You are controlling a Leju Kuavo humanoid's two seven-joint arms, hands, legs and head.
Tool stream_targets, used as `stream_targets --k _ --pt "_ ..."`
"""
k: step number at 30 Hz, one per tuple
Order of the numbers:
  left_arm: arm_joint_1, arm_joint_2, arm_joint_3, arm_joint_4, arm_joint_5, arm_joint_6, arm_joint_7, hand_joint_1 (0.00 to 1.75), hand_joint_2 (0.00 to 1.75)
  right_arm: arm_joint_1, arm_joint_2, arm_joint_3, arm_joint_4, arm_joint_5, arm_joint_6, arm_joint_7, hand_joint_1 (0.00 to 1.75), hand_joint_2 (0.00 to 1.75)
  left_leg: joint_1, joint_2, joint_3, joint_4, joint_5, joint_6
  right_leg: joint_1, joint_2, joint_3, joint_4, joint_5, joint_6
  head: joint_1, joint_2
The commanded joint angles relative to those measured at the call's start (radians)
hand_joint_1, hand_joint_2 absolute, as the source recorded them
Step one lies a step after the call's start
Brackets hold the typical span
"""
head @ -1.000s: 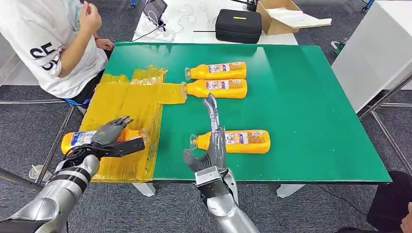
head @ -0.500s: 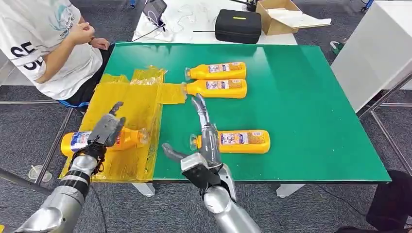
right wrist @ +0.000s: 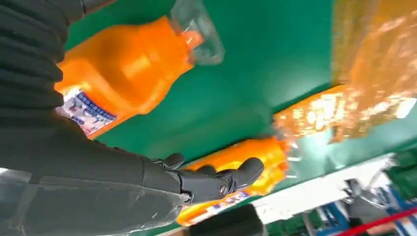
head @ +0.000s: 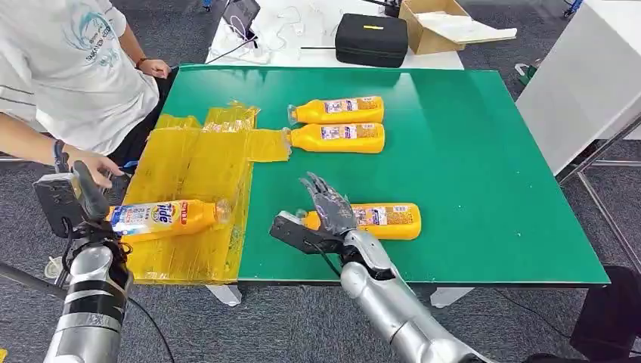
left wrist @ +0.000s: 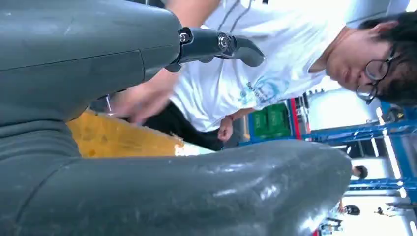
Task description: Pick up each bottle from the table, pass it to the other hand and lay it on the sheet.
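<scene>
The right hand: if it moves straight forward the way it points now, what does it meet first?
Unclear: the right hand hovers open over the nearest bottle's neck end, but the height above it is unclear, so whether it would meet a bottle or pass above can't be told.

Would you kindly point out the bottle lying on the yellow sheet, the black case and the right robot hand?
bottle on the sheet (head: 162,218), head view, on its label.
black case (head: 370,39), head view, on its top.
right robot hand (head: 326,212), head view, on its back.
</scene>
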Motion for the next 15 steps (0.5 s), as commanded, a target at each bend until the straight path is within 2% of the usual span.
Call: stream_targets --k 1,6,9,10,12,15 --pt "0.027 -0.019 -0.013 -0.018 -0.027 0.034 0.004 0.0 1.75 -0.084 -0.103 -0.027 0.122 0.008 0.056 0.031 0.0 1.75 -0.001 -0.001 0.003 -0.001 0.0 0.002 0.0 -0.002 0.003 -0.001 -0.001 0.0 0.0 0.0" --pt "0.026 -0.008 -0.083 0.02 -0.063 0.07 0.004 0.0 1.75 -0.07 -0.105 -0.039 0.133 -0.018 0.103 -0.001 0.0 1.75 0.0 -0.001 0.002 0.0 0.0 0.001 0.0 -0.002 0.002 0.0 -0.001 -0.001 0.0 0.0" --pt "0.015 -0.009 -0.087 0.051 -0.06 0.063 0.004 0.0 1.75 -0.059 -0.101 -0.037 0.137 -0.027 0.112 -0.01 0.0 1.75 -0.001 -0.001 0.005 -0.001 -0.001 0.002 0.0 -0.003 0.006 -0.001 -0.002 -0.001 0.0 0.0" --pt "0.014 -0.01 -0.088 0.057 -0.062 0.064 0.004 0.0 1.75 -0.059 -0.104 -0.035 0.14 -0.024 0.114 -0.008 0.0 1.75 0.0 -0.001 0.002 0.0 0.0 0.001 0.0 -0.002 0.002 -0.001 -0.001 -0.001 0.0 0.0" --pt "0.014 -0.009 -0.093 0.065 -0.065 0.058 0.004 0.0 1.75 -0.06 -0.11 -0.031 0.14 -0.022 0.117 -0.006 0.0 1.75 -0.001 -0.001 0.007 -0.002 -0.001 0.002 0.0 -0.003 0.007 -0.002 -0.002 -0.001 0.0 0.0" --pt "0.021 -0.007 -0.099 0.069 -0.068 0.058 0.004 0.0 1.75 -0.055 -0.133 -0.032 0.115 -0.034 0.14 -0.006 0.0 1.75 -0.001 -0.001 0.004 -0.001 -0.001 0.002 0.0 -0.003 0.004 -0.001 -0.001 -0.001 0.0 0.0"
